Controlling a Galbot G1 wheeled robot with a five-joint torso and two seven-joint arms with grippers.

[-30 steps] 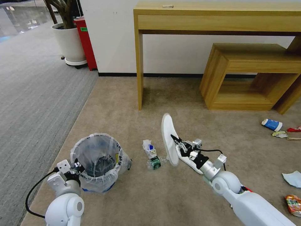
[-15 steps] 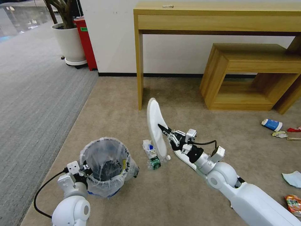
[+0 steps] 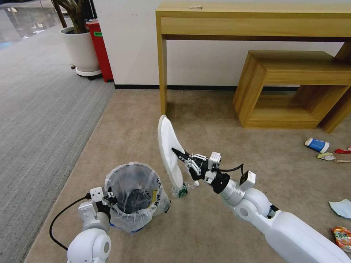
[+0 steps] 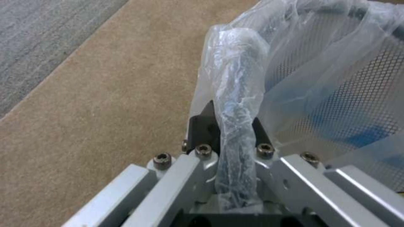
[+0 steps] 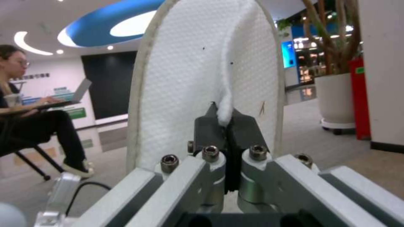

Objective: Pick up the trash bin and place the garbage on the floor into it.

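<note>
In the head view we find the right hand (image 3: 181, 157) pinching a white slipper (image 3: 169, 151) by a fold of its fabric and holding it clear of the floor, its long axis near upright with the toe uppermost. The trash bin (image 3: 135, 197) lies to the robot's left of the slipper and lower, its lined mouth open upward; the left hand (image 3: 109, 199) grips its rim on the near left side. We judge the coming move to turn on carrying the slipper leftward and tipping it into that mouth. A clear bottle with a green label (image 3: 181, 189) lies on the beige carpet (image 3: 204, 226) just beside the bin; a blue-white cup (image 3: 317, 145), a pale blue mask (image 3: 342, 207) and a red-white packet (image 3: 342, 238) lie well apart to the right. In the left wrist view, the pads are pressed together on the bag-covered rim (image 4: 238, 104). In the right wrist view, the fingers (image 5: 210, 129) are clamped on the slipper's ridge.
</note>
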